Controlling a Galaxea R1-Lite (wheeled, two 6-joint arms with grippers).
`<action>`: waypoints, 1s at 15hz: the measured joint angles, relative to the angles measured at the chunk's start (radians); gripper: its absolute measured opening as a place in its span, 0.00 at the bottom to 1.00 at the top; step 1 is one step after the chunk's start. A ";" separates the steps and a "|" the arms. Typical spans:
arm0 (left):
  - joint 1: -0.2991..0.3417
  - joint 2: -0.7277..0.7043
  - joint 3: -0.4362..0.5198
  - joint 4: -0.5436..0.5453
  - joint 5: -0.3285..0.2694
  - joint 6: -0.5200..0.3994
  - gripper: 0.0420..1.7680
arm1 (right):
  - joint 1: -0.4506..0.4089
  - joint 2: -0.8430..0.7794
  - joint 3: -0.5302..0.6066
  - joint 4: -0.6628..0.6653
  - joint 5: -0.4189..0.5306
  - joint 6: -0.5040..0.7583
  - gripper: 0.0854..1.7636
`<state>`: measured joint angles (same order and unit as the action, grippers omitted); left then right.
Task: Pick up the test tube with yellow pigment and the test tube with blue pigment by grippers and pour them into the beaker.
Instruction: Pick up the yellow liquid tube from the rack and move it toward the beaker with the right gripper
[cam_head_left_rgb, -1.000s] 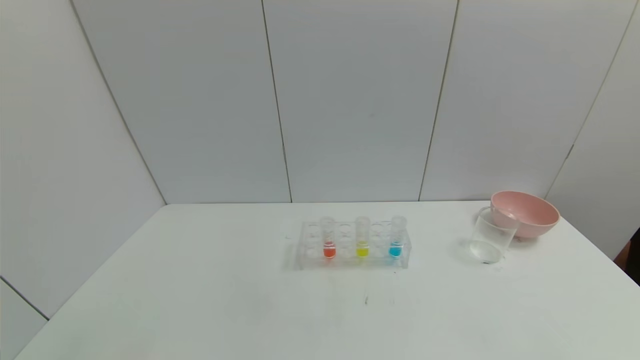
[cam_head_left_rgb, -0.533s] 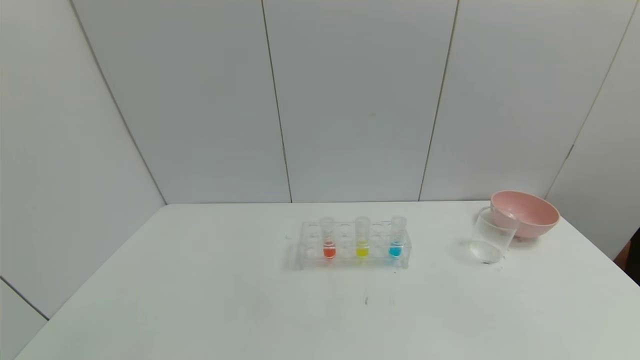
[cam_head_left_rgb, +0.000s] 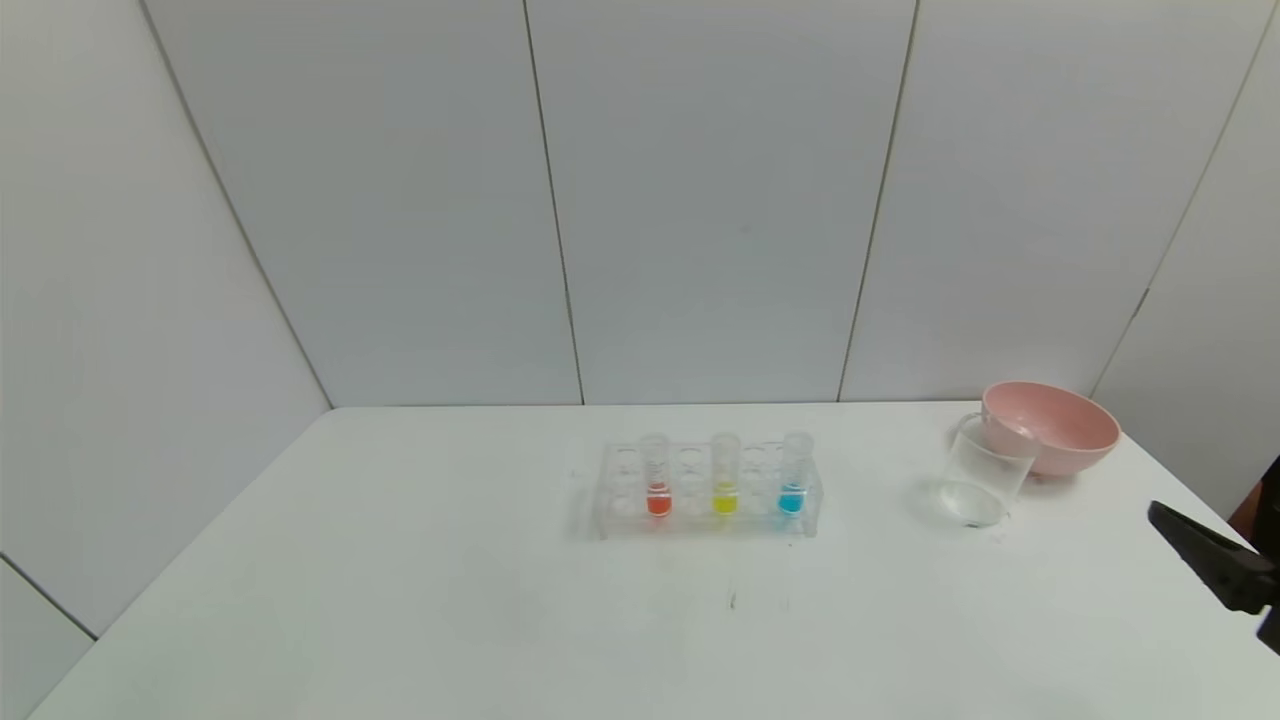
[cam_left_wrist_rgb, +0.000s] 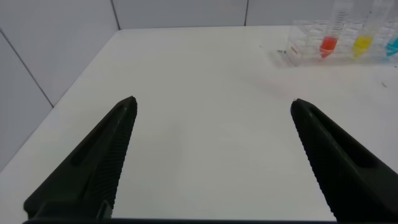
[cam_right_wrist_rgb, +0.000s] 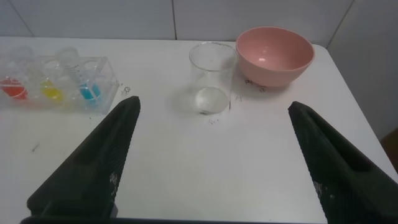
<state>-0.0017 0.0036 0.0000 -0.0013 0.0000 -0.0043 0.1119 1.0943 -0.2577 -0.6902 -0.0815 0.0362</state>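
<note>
Pink bowl (cam_head_left_rgb: 1050, 425) touches, I think, beaker (cam_head_left_rgb: 985, 480); right claw (cam_right_wrist_rgb: 211, 162) open nr it.

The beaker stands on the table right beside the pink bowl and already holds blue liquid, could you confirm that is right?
Not quite: the beaker stands beside the pink bowl, but the right wrist view shows it holding no blue liquid. The blue pigment is still in its test tube in the rack.

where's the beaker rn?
Head view: the beaker stands on the table's right side, just in front-left of the pink bowl, right of the tube rack.
</note>
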 joint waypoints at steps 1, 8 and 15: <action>0.000 0.000 0.000 0.000 0.000 0.000 1.00 | 0.060 0.057 -0.007 -0.051 -0.061 0.007 0.97; 0.000 0.000 0.000 0.000 0.000 0.000 1.00 | 0.566 0.504 -0.055 -0.491 -0.555 0.088 0.97; 0.000 0.000 0.000 0.000 0.000 0.000 1.00 | 0.906 0.831 -0.214 -0.634 -0.767 0.113 0.97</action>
<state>-0.0013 0.0036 0.0000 -0.0013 0.0000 -0.0043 1.0183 1.9251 -0.4719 -1.3243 -0.8483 0.1494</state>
